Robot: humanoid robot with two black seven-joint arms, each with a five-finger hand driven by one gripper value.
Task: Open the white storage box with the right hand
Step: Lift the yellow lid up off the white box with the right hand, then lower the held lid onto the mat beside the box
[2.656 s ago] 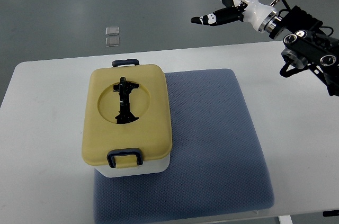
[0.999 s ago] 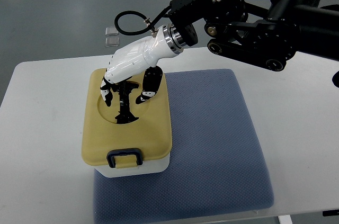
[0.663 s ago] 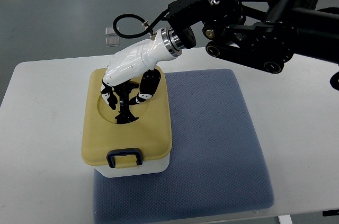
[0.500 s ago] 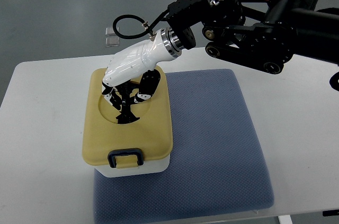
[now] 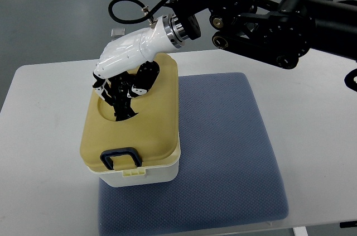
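— Fingers point(image 5: 135, 86) of the right hand point(image 5: 120, 74) look curled down into the round recess of the mustard-yellow plastic lid point(image 5: 131, 119), closed on the black handle point(image 5: 120, 110) set there. Going by size: where does everything sit?

— A white tabletop point(image 5: 44, 158) carries a blue-grey textured mat point(image 5: 223, 152) across its middle and near edge. The white storage box point(image 5: 148, 173) stands on the mat's left edge, toward the tabletop's left side. Its lid appears tilted, the near edge lifted off the white base, with the dark-blue front latch point(image 5: 119, 158) flipped up.

— So how should the lift go?

— I'd judge the lid is only partly free. The hand should keep its hold firm on the handle and raise steadily, roughly straight up. If the far side catches, the whole box may drag or tip, since nothing else steadies it.

— And the left arm?

— Not visible.
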